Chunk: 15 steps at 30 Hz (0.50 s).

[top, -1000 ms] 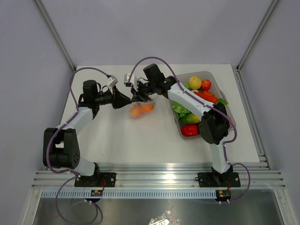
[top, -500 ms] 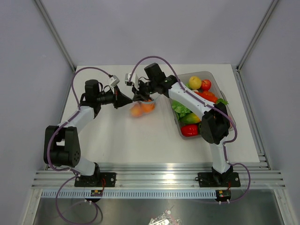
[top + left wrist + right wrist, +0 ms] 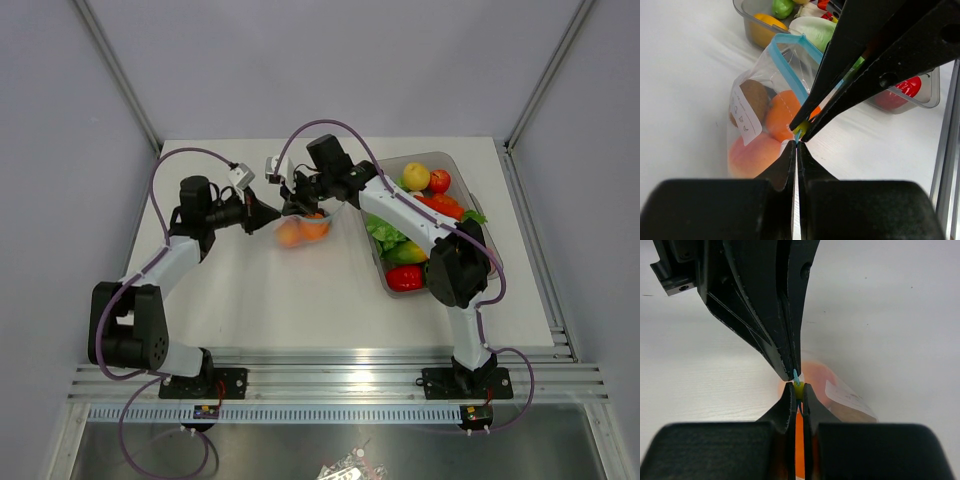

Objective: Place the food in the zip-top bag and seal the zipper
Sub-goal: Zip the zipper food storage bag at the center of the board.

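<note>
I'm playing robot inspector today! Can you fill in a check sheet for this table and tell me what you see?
Surface: white table, no spills seen.
Job's things: bag holds an orange, a peach and a brown fruit; the blue zipper looks still open at its far end.
Clutter: tray with lettuce and other toy food.
Grippers: left gripper and right gripper are both shut on the zipper, tips almost touching.
Cables: purple cables arch over both arms, away from the bag.
Surroundings: grey walls, metal rail at the near edge.
</note>
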Each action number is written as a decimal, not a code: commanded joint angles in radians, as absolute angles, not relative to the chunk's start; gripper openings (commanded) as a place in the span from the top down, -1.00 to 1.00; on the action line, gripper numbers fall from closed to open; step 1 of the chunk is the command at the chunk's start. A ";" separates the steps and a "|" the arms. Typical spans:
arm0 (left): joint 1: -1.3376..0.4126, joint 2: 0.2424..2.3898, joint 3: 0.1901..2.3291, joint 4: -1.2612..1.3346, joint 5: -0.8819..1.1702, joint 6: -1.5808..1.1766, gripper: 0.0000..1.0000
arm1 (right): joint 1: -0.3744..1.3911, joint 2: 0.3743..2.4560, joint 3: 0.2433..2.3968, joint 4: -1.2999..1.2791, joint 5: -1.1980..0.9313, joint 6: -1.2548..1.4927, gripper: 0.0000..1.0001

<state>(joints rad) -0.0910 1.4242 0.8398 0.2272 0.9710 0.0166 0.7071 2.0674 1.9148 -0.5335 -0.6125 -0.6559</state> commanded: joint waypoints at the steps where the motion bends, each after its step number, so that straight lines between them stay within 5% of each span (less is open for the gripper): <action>1: -0.101 1.371 0.831 0.330 0.908 0.005 1.00 | 0.719 2.022 1.928 -0.503 -0.604 -0.672 1.00; 15: -0.052 1.342 0.784 0.417 0.857 -0.084 1.00 | 0.696 1.977 1.848 -0.482 -0.555 -0.680 1.00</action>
<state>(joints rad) -0.0837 1.3895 0.7887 0.3080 0.8936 -0.0685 0.7071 2.0426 1.8626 -0.4740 -0.5968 -0.6628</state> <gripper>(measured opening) 0.005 0.034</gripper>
